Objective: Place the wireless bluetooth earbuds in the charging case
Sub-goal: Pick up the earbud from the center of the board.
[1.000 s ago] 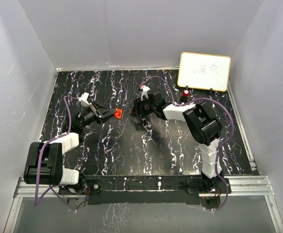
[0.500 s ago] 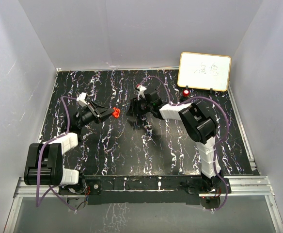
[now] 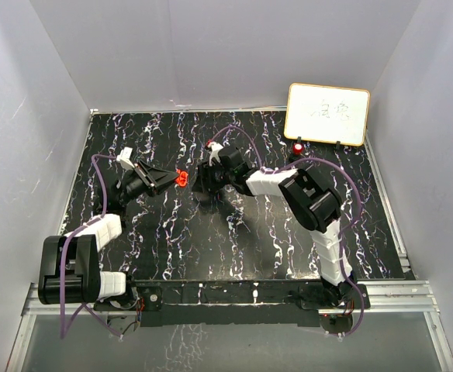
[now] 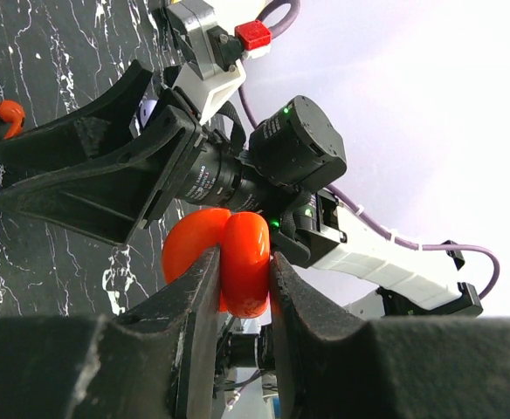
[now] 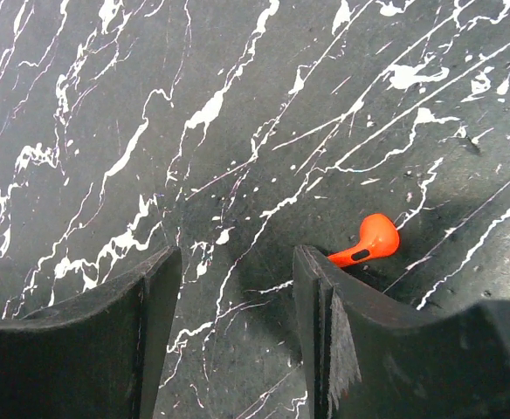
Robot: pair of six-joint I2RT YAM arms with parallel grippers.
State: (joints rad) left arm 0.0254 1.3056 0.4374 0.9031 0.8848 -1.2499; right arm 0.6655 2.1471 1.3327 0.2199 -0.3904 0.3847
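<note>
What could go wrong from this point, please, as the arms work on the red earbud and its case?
1. The earbud lies outside the right tool's open jaws, beside one finger. Closing here would likely miss it, or the finger could knock it away.
2. The left tool pinches the case only at its fingertips, so a push from the other arm might twist it loose.

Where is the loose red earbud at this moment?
In the right wrist view, the small red plastic earbud lies on the black white-veined table, just outside the open right hand, beside one finger, not between them.
</note>
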